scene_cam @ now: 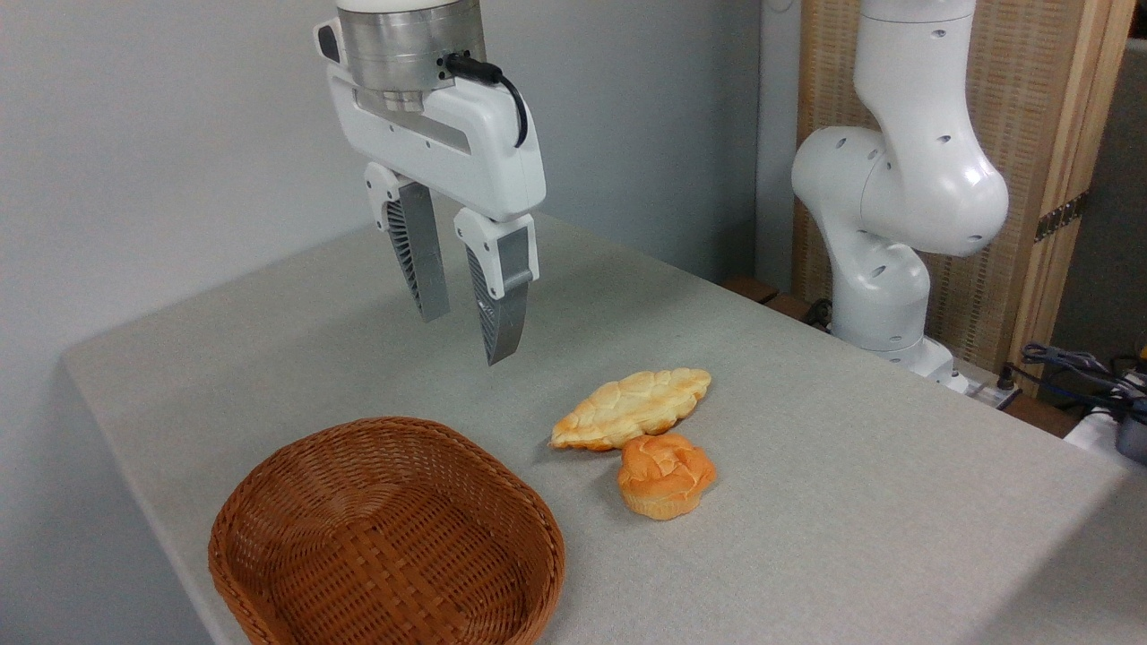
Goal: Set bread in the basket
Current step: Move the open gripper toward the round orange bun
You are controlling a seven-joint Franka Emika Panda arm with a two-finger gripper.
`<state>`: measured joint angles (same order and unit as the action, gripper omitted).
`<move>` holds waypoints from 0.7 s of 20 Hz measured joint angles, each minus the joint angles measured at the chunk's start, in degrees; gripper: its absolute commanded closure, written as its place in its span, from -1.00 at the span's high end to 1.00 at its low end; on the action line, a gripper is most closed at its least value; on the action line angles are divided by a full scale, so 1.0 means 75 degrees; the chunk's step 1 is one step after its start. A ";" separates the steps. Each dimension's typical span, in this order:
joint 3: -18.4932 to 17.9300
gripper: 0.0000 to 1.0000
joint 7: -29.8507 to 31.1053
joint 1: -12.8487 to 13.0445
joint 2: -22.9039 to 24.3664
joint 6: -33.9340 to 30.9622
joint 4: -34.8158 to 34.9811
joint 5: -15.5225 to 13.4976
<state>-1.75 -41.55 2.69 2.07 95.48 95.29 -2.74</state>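
Fixed camera: the bread lies to the lower right of our gripper, nothing grasped yet.

We see the gripper (466, 336) hanging above the desk (878, 466), its jaws fully open and empty. The bread (667, 475) sits on the desk, down and to the right of the fingertips, just in front of the leaf-shaped loaf (632, 408). The basket (385, 537) stands empty to the left of the bread, so we judge the reach goes right first.

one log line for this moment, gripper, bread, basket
gripper: open, raised, holding nothing | bread: on table beside loaf | basket: empty | pick: not yet done
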 measured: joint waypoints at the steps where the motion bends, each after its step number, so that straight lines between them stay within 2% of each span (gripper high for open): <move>1: -0.0002 1.00 -0.0001 0.0000 0.0000 0.0000 0.0000 0.0000; 14: -0.0125 1.00 -0.0001 0.0012 0.0001 -0.0038 0.0029 0.0000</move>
<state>-2.69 -41.55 2.78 2.08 95.19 95.51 -2.74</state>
